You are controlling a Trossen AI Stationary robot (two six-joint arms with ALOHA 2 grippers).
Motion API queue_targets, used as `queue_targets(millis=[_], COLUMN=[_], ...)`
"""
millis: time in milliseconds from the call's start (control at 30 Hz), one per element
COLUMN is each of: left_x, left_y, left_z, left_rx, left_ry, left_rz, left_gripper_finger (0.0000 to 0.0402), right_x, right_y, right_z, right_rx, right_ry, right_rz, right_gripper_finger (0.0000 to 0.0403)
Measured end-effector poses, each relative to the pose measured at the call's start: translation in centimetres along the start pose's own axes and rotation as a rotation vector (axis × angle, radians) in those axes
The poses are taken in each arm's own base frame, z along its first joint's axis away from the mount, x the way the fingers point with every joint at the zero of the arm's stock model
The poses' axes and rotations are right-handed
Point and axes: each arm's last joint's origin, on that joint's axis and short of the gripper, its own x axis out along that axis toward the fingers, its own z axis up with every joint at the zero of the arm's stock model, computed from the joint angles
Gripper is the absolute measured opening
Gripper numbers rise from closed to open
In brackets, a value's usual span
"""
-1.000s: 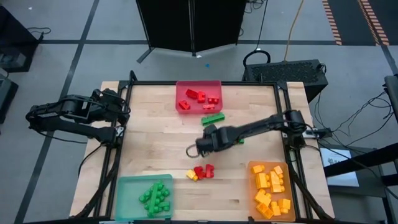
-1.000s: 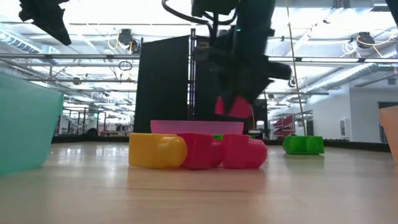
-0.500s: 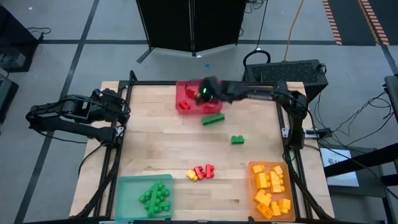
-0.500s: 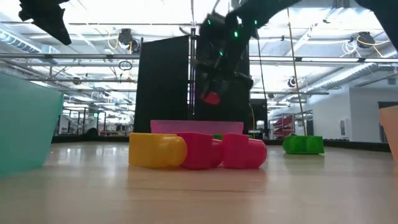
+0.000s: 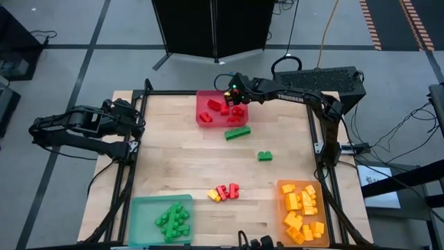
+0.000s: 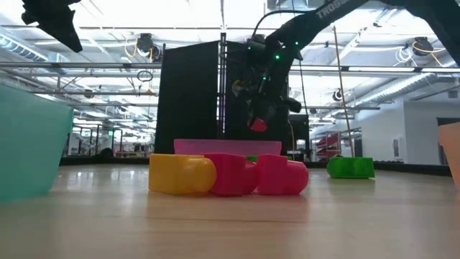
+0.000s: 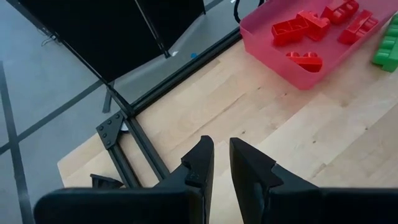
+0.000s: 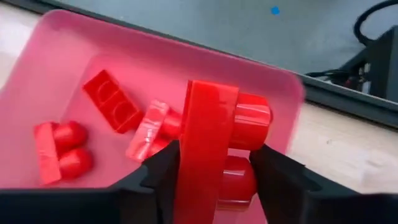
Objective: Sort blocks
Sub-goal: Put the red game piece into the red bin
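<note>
Wooden table (image 5: 180, 149), trays at three edges: red tray (image 5: 202, 97) far side, green tray (image 5: 142, 212) and orange tray (image 5: 281, 208) near corners. Right gripper (image 8: 214, 168) above red tray, pinching red block (image 8: 214, 134); left gripper (image 7: 221, 155) parked off left edge, fingers narrowly parted. Loose on table: two green blocks (image 5: 237, 132), mixed red-yellow cluster (image 5: 223, 192).

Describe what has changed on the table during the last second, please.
The right gripper, shut on a red block, swung from the table's middle to above the red tray. The left gripper stayed at the table's left edge, and the loose blocks did not move.
</note>
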Motion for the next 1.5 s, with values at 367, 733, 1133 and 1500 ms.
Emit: queue_targets(millis=[367, 733, 1133, 1500], left_x=[0.0, 0.0, 0.0, 0.0], left_y=[0.0, 0.0, 0.0, 0.0], left_z=[0.0, 0.0, 0.0, 0.0], left_rx=[-0.002, -0.003, -0.008, -0.010], left_ry=[0.001, 0.001, -0.001, -0.001], left_rz=[0.000, 0.000, -0.002, -0.002], left_gripper_finger=[0.0059, 0.0059, 0.0059, 0.0059], right_x=[0.4, -8.7, -14.6, -12.5], right_y=[0.7, 7.2, 12.4, 13.9], right_z=[-0.7, -8.3, -24.0, -29.1], right_rx=[-0.039, -0.664, -1.587, -1.856], right_ry=[0.082, 0.269, 0.216, 0.180], right_rz=[0.086, 0.501, 0.676, 0.680], right_gripper_finger=[0.0263, 0.0266, 0.0267, 0.0268])
